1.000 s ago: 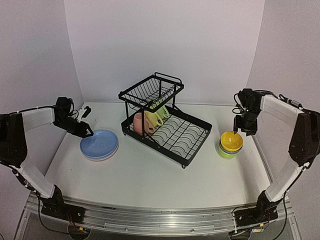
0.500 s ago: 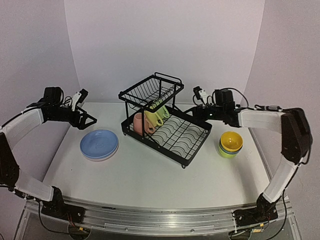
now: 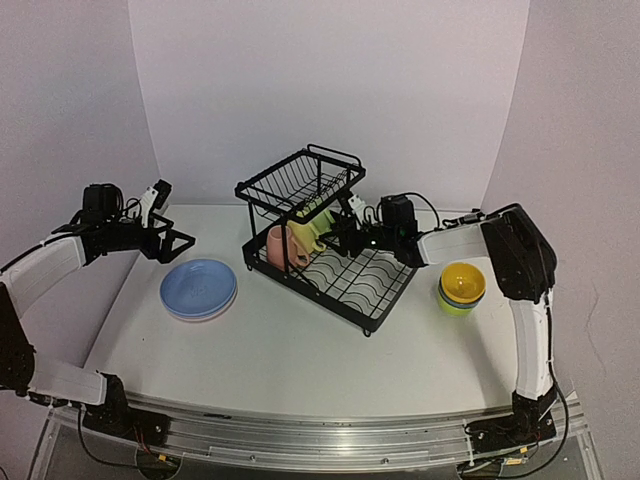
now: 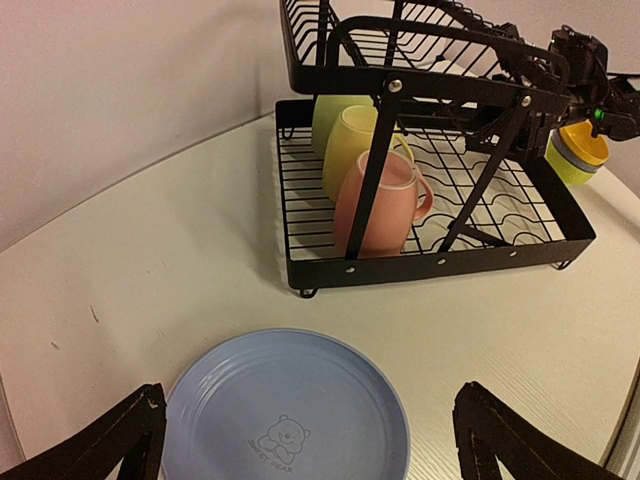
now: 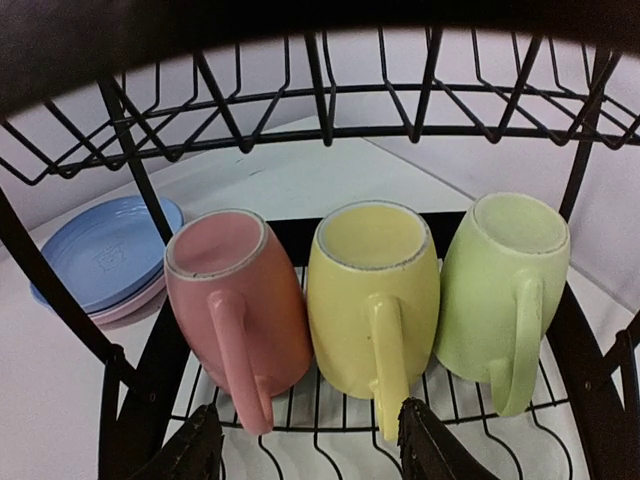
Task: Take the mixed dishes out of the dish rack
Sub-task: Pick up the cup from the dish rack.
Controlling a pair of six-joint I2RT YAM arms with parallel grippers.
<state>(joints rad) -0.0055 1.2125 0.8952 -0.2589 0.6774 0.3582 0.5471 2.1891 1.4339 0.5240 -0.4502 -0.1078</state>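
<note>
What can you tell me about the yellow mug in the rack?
The yellow mug looks like matte ceramic with one loop handle. It leans, seemingly mouth-down, on the lower tray of the black wire dish rack, under its upper basket, snug between the pink mug and pale-green mug. The open right gripper faces its handle without touching.

The white table bears the dish rack, stacked plates and stacked bowls.

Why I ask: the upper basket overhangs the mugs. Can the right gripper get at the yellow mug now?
Probably yes. The right gripper sits open below the upper basket, facing the handle of the yellow mug with nothing between; the pink mug and green mug crowd its sides.
</note>
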